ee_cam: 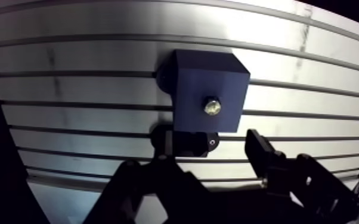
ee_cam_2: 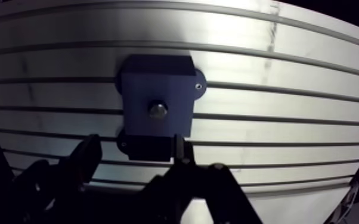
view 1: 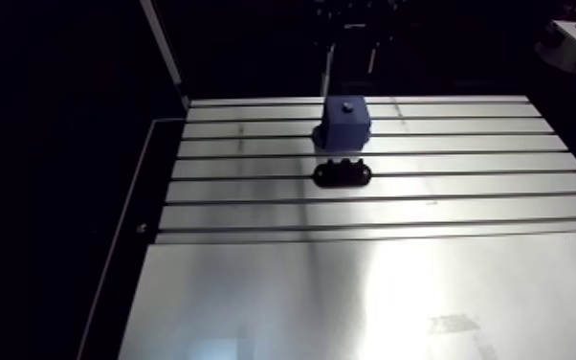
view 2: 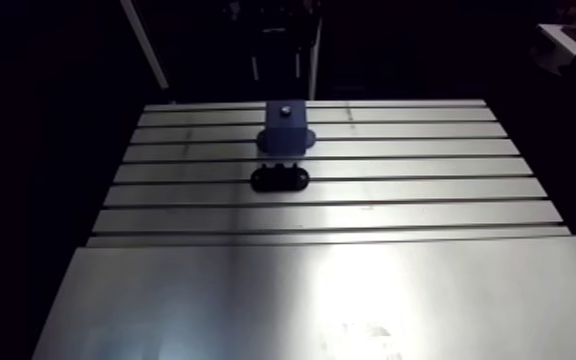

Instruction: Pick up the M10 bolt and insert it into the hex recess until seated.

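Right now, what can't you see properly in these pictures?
- Bolt, wrist view: only its shiny top shows; the blue block hides how deep it sits.
- Black holder, arm view: too small and dark to read its bumps.
- Gripper, arm view: lost in the dark by the top edge.

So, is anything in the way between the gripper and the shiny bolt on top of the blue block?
Nothing visible does. The bolt sits exposed in the top face of the blue block, with the open gripper raised above. The black holder lies on the table beside the block, not over the bolt.
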`<state>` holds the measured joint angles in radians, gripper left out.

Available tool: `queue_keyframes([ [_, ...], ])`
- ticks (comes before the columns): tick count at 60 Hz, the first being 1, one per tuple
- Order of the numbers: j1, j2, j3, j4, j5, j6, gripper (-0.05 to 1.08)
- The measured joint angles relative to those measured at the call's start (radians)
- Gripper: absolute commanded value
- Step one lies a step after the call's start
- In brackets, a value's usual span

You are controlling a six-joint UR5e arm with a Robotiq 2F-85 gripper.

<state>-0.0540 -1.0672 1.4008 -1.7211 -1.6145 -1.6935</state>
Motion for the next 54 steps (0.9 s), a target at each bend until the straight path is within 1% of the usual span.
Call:
queue_keyframes([
  [17,-0.007,0.006,0.007,0.003,-0.003,0.0,1.03],
  [37,-0.011,0.006,0.025,-0.003,-0.001,-0.011,1.03],
  [54,-0.012,0.002,0.053,-0.059,0.0,-0.026,1.03],
])
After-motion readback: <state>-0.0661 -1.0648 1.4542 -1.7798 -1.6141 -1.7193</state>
